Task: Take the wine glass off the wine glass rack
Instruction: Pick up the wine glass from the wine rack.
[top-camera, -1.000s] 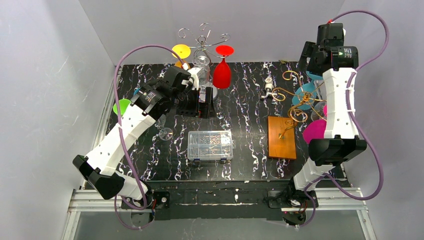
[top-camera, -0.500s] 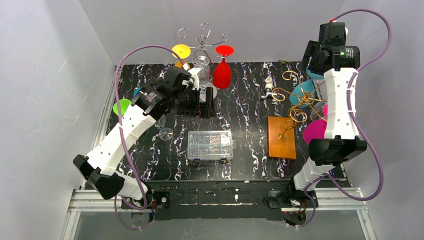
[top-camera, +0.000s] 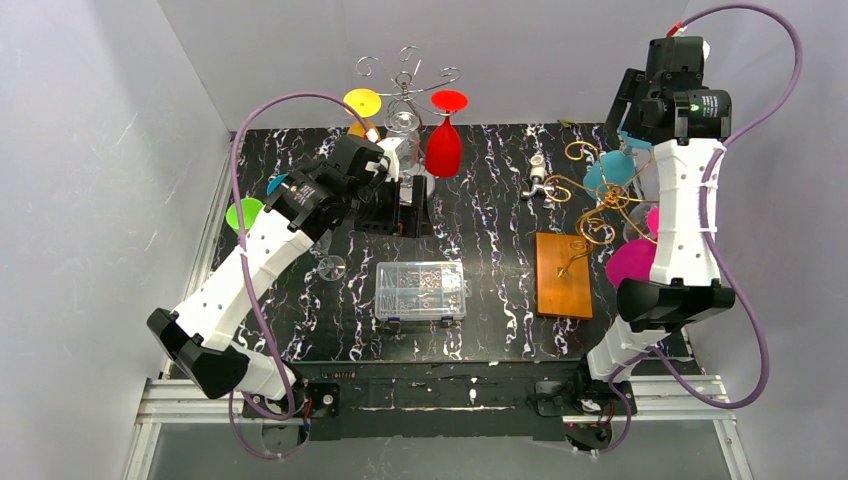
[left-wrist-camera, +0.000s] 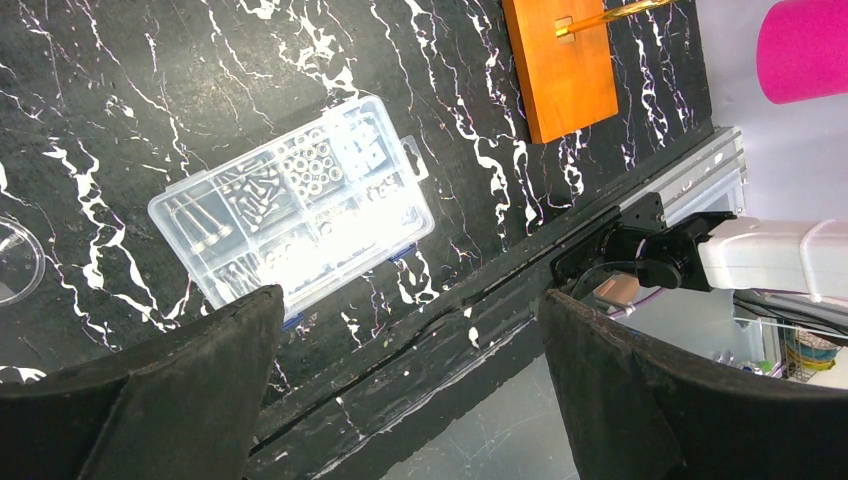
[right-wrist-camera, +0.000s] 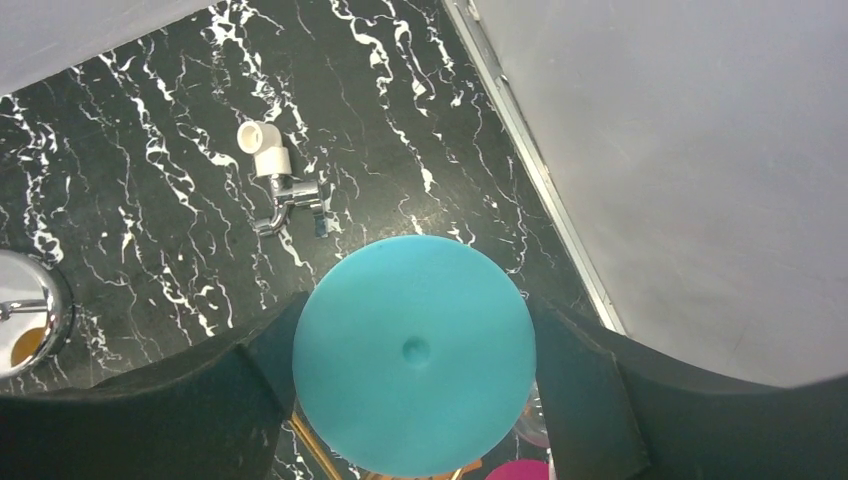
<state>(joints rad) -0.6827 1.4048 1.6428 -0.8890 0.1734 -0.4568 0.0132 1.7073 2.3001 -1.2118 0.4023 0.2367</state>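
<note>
A teal wine glass (right-wrist-camera: 414, 350) hangs upside down on the gold wire wine glass rack (top-camera: 590, 215) at the right. In the right wrist view its round foot fills the gap between the jaws. My right gripper (right-wrist-camera: 414, 335) is shut on that foot, one finger pressed against each side, and is seen from above high over the rack (top-camera: 630, 135). The teal glass (top-camera: 605, 172) shows just below it. My left gripper (top-camera: 405, 195) hovers open and holds nothing near the silver rack (top-camera: 405, 85); in the left wrist view the left gripper (left-wrist-camera: 408, 300) has only table between its fingers.
A magenta glass (top-camera: 630, 262) hangs on the gold rack above its wooden base (top-camera: 563, 273). The silver rack holds a red glass (top-camera: 445, 140) and a yellow one (top-camera: 362, 102). A clear box of screws (top-camera: 420, 290), a tap fitting (top-camera: 538, 178) and a green glass (top-camera: 242, 212) are on the table.
My right gripper has closed from open onto the teal glass's foot and risen slightly, the glass moving up with it. The left arm has barely moved.
</note>
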